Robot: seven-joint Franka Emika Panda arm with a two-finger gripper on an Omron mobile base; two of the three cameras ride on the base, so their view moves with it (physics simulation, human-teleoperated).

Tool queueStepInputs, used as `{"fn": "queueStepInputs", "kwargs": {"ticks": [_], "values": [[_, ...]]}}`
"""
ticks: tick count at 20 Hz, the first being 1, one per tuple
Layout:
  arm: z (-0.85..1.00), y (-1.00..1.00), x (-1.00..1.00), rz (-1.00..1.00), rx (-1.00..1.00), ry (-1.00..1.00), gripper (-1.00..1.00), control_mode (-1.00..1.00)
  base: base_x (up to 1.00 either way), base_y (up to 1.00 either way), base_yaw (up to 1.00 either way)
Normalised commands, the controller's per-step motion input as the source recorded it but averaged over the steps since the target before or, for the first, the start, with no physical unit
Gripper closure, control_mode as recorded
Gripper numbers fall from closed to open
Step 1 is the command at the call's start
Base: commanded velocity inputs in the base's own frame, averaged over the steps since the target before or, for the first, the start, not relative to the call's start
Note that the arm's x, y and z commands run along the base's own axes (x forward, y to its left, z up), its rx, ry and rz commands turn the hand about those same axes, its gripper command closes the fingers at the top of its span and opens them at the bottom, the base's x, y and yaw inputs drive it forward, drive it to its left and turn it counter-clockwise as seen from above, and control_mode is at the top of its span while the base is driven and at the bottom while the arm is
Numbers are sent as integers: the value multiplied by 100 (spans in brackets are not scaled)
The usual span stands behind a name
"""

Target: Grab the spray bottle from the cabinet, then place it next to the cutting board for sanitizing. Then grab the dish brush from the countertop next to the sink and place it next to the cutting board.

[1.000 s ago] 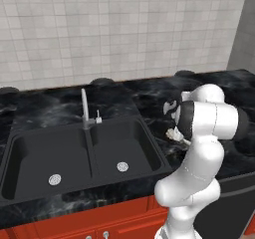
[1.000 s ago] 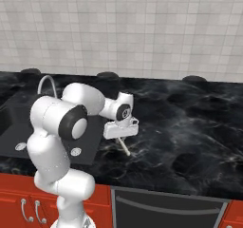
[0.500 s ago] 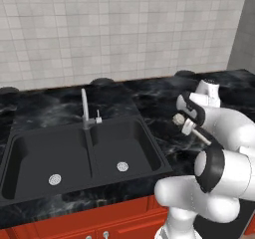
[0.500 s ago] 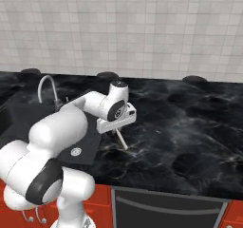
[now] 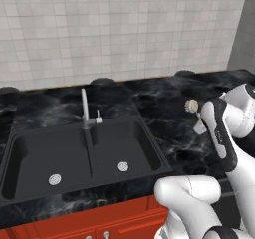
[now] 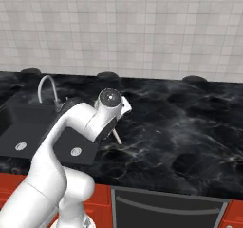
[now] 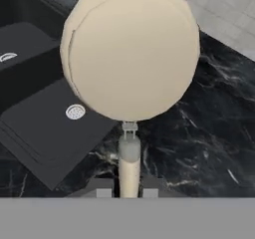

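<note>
The gripper (image 7: 129,187) pinches the thin handle of the dish brush (image 7: 130,54) and carries it above the countertop (image 6: 190,127) just right of the sink (image 5: 79,158) — its long axis points away from the fingertips, round head foremost — while no cutting board is in sight.

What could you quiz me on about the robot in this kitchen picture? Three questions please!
1. True or false: the pincer is shut on the dish brush.
2. What lies under the brush? A) the countertop B) a plate C) a chair
3. Fill in: the sink has ___ basins.

Key: 1 true. 2 A. 3 two.
</note>
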Motion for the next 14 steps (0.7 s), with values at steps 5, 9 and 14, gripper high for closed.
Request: {"fn": "queueStepInputs", "kwargs": {"ticks": [5, 9, 14], "values": [[98, 34, -65, 0, 6, -40, 100, -100, 0, 0, 0], [100, 39, -47, 0, 0, -26, 100, -100, 0, 0, 0], [82, 11, -73, 0, 0, -3, 100, -100, 0, 0, 0]]}}
